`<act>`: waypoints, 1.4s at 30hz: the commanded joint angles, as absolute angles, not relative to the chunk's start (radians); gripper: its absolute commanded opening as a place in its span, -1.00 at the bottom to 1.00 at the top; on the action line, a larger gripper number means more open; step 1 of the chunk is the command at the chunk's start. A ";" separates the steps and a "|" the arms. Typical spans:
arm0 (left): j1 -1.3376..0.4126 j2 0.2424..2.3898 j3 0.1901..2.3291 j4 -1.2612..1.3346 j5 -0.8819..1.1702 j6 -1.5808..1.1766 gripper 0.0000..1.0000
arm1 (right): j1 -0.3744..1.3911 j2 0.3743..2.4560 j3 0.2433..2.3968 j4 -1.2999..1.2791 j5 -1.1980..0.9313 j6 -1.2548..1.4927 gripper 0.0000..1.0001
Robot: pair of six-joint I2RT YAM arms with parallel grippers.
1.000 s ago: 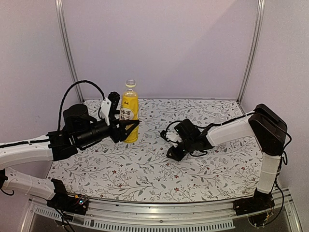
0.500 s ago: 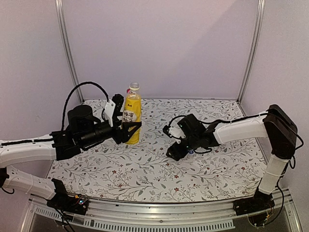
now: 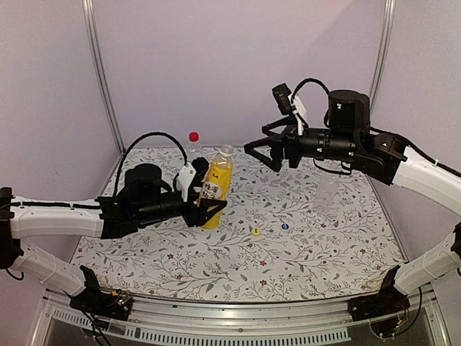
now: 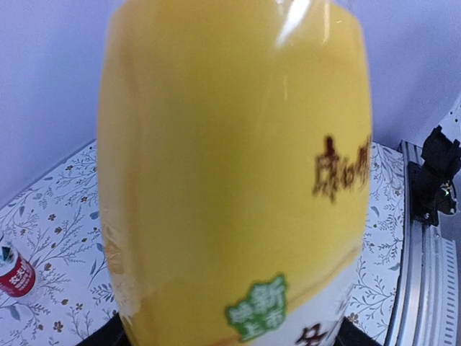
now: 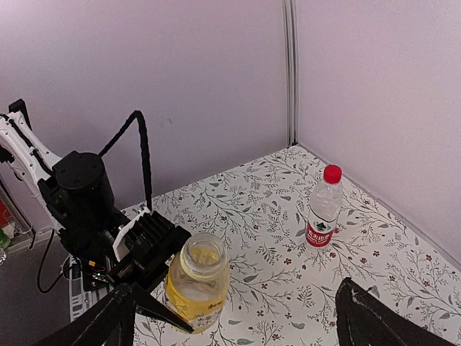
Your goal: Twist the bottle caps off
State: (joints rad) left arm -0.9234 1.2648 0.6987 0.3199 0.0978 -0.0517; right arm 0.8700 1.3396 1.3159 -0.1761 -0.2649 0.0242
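Yellow bottle point(image 4: 230, 180), brown Chinese lettering point(image 4: 343, 169), green badge point(image 4: 259, 307)

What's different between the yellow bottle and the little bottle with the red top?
The yellow bottle is open, with no cap; the clear bottle wears its red cap. The yellow bottle sits tilted in the left gripper; the clear bottle stands upright alone on the table. The yellow bottle looks orange-yellow; the clear bottle is see-through with a red-and-white label. Both are small plastic bottles.
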 commanded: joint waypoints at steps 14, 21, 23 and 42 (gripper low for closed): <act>-0.989 1.364 0.801 0.358 0.054 -0.002 0.25 | 0.877 1.480 1.405 -0.233 -0.395 0.116 0.32; -0.995 1.373 0.800 0.351 0.044 -0.002 0.25 | 0.877 1.484 1.409 -0.200 -0.435 0.128 0.09; -0.997 1.373 0.800 0.351 0.042 -0.002 0.25 | 0.877 1.491 1.412 -0.201 -0.439 0.129 0.02; -1.001 1.351 0.769 0.339 -0.128 -0.038 0.98 | 0.837 1.461 1.437 -0.295 -0.179 0.095 -1.00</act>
State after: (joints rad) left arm -0.9951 1.3701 0.7750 0.3298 -0.0193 -0.0132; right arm 0.8673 1.4921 1.4006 -0.2440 -0.3351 0.1154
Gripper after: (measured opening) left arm 0.948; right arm 0.274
